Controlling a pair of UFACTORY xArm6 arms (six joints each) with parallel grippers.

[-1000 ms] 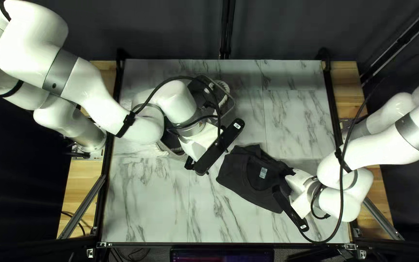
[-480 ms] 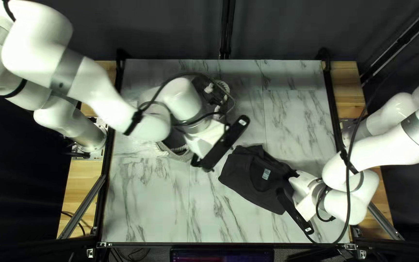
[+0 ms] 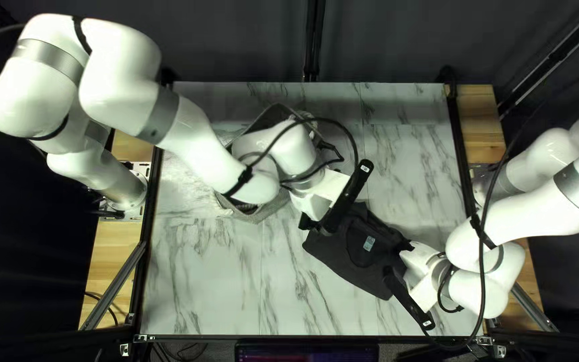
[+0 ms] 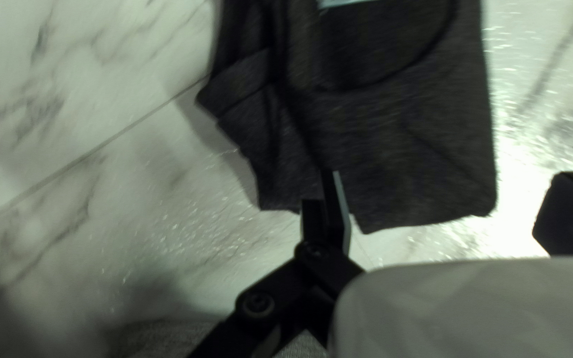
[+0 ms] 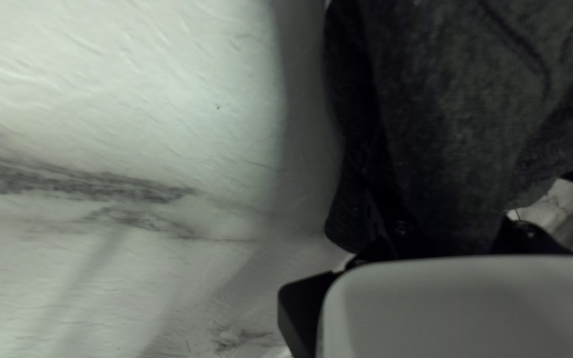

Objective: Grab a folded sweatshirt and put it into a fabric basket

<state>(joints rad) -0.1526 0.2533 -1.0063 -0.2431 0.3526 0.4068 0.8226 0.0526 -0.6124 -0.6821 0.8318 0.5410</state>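
Note:
In the top left view, my left gripper (image 3: pixel 338 201) hangs over the far-left corner of the dark grey folded sweatshirt (image 3: pixel 350 258); my right gripper (image 3: pixel 407 299) is at its opposite, right end. The left wrist view shows my left gripper (image 4: pixel 451 179) open, one finger over the near edge of the sweatshirt (image 4: pixel 392 146), the other beyond its side. In the right wrist view, cloth of the sweatshirt (image 5: pixel 452 119) bunches into my right gripper (image 5: pixel 459 229), shut on it with fingertips covered. The grey fabric basket (image 3: pixel 254 213) stands partly hidden beneath my left arm.
The marble-patterned table (image 3: pixel 202 281) shows bare surface left of and nearer than the sweatshirt. My left forearm crosses above the basket, and cables loop over both wrists. A metal rail (image 3: pixel 112 288) runs beside the table's left edge.
My left gripper has moved right, from beside the basket to over the sweatshirt's corner. My right gripper has shifted slightly right, and the sweatshirt has slid a little with it.

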